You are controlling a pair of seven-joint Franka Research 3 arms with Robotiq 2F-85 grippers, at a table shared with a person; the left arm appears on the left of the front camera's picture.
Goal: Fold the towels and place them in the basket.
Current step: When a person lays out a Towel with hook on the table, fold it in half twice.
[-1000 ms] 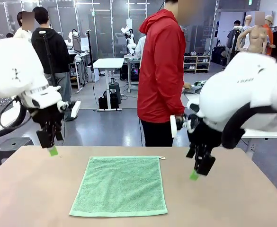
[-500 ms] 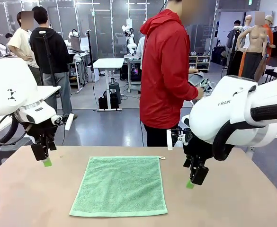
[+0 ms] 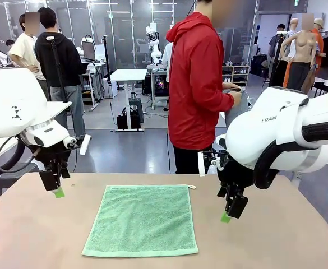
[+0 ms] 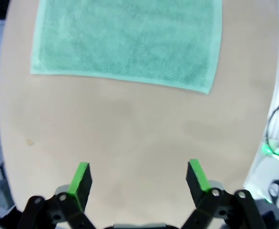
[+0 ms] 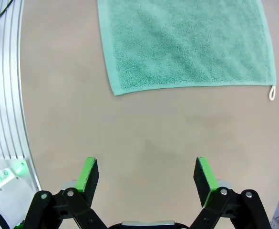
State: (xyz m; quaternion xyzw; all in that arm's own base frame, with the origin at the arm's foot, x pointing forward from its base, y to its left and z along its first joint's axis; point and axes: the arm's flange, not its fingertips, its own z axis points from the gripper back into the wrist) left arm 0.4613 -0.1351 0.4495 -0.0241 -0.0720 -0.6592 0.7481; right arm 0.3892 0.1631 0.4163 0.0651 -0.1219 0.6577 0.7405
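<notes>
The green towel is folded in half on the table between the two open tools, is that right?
Not folded: the front view shows the green towel spread out flat. It does lie on the table between the open left tool and right tool.

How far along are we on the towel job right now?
Done: nothing yet; the green towel lies flat and unfolded on the table. In hand: nothing is gripped; the left end effector and right end effector hang open above bare table, one at each side of the towel. Left: every fold, then placing it in the basket.
</notes>
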